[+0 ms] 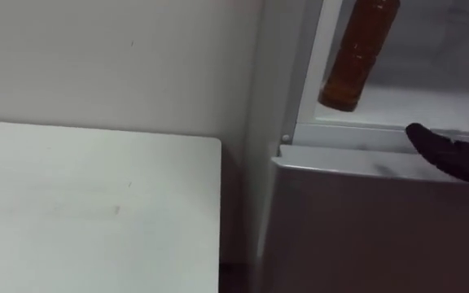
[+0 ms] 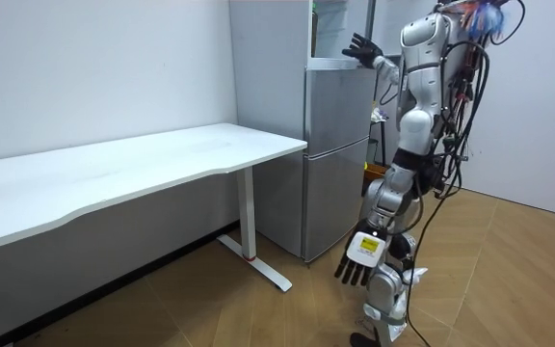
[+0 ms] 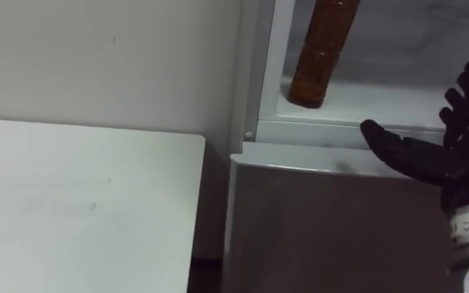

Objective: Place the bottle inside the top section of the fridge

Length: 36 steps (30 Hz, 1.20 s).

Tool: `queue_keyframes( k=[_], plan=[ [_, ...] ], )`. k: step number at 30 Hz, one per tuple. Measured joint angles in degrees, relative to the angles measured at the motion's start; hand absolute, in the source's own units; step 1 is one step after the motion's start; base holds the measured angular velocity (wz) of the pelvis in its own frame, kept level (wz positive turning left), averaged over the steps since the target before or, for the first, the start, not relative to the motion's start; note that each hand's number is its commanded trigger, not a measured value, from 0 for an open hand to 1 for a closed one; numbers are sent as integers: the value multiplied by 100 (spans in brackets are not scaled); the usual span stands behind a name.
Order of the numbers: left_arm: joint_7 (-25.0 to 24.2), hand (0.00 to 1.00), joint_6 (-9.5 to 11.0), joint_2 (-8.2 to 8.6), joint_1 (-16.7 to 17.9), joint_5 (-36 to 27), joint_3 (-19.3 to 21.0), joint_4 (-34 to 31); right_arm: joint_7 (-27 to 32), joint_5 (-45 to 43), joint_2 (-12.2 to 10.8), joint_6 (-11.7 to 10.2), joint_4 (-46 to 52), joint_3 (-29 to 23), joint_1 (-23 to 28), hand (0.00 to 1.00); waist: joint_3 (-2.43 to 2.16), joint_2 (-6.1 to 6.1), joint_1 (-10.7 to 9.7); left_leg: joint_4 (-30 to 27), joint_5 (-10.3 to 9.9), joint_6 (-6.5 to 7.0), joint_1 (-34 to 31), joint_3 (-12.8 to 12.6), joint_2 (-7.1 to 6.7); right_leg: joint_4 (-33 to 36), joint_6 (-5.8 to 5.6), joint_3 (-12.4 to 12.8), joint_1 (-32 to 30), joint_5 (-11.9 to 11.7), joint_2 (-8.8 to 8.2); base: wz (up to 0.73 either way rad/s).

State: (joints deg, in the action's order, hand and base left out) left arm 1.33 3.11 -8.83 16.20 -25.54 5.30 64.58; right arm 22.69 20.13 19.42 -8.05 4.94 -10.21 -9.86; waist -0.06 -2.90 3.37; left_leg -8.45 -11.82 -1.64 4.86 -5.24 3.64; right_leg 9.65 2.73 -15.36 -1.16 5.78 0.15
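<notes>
Nearest, the white counter (image 1: 96, 203) stands just to the left of the fridge (image 2: 335, 154); the left hand (image 2: 362, 255) hangs by the robot's leg in front of the fridge, fingers loose and straight, holding nothing. Further in, above the fridge's shut lower doors (image 3: 332, 228), the right hand (image 3: 454, 159) is raised at the front ledge of the upper compartment (image 3: 332, 129), fingers spread apart and empty. Farthest in, the bottle (image 3: 320, 57) stands on the floor of that compartment, near the fridge's left wall and close behind the ledge, apart from the hand (its top runs out of the picture, and it seems to lean a little).

The placing looks done, so I judge the step in hand to be drawing the right hand out of the fridge. It is best drawn straight back over the ledge, with the fingers kept spread and away from the bottle's side; a brush could tip a bottle that sits so near the edge. If it does lean, a light push deeper into the fridge would steady it first.

Counted: one bottle; one counter; one fridge with three compartments; two hands, both empty.
</notes>
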Motion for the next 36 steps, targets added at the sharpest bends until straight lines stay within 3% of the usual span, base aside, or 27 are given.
queue_keyframes(
  k=[2, 3, 5, 11, 13, 15, 18, 26, 31, 36],
  plan=[
    [57, 0, 104, 85, -14, 2, -6, 32, 267, -479, -357, -83, 3, 25, 422, 0, -5, 66, 1, 0, 2, 1, -36, -11, -4, 29, 1, 2, -58, -1, -11, -3],
    [58, 0, 117, 104, -17, 0, -13, 40, 350, -649, -422, -178, 30, 34, 489, 0, -17, 85, -2, 1, 2, 1, -50, -31, -4, 48, 2, 9, -89, -2, -13, -15],
    [62, 0, 188, 108, -61, -61, -234, 128, 753, -982, -479, -338, 78, 223, 578, 0, -37, 153, -2, 5, 2, 1, -56, -117, -2, 106, 8, 108, -157, 7, -1, -18],
    [72, 0, 296, 95, -141, -195, -438, 210, 1641, -1454, -766, -590, 28, 587, 1070, 0, -15, 177, -2, 17, 2, 1, -31, -189, -1, 113, 9, 188, -176, 3, 28, -7],
    [104, 0, 333, 113, -136, -195, -439, 226, 1911, -1591, -847, -753, -403, 652, 1177, 0, -5, 185, -6, 22, 2, 2, -2, -207, -8, 124, 5, 206, -163, -1, 12, -5],
    [166, 0, 351, 117, -127, -195, -453, 224, 1999, -1570, -850, -809, -858, 709, 1254, 0, 25, 194, 7, 53, 2, 3, 71, -240, -7, 113, 0, 234, -120, 0, 10, -7],
    [279, 0, 375, 144, -120, -205, -494, 196, 2131, -1310, -860, -872, -1487, 860, 1424, 0, 30, 210, -7, 68, -3, 9, 75, -249, -15, 99, -26, 252, -135, 21, 9, -1],
    [381, 0, 453, 146, -132, -424, -552, 177, 2463, -416, -876, -905, -2412, 922, 1799, 0, 4, 288, -43, 70, -13, 27, 51, -247, -24, 105, -32, 267, -168, 28, -5, 0],
    [344, 0, 457, 172, -140, -369, -562, 167, 2531, -337, -878, -992, -4010, 913, 1756, 0, 2, 316, -43, 73, -13, 27, 69, -209, -36, 103, -47, 227, -112, 36, 4, 5],
    [323, 0, 458, 136, -111, -425, -554, 172, 2653, 279, -881, -990, -4793, 941, 1779, 0, 9, 311, -131, 68, -16, 34, -5, -79, -48, 109, -62, 87, -129, 90, -75, 14]
  ],
)
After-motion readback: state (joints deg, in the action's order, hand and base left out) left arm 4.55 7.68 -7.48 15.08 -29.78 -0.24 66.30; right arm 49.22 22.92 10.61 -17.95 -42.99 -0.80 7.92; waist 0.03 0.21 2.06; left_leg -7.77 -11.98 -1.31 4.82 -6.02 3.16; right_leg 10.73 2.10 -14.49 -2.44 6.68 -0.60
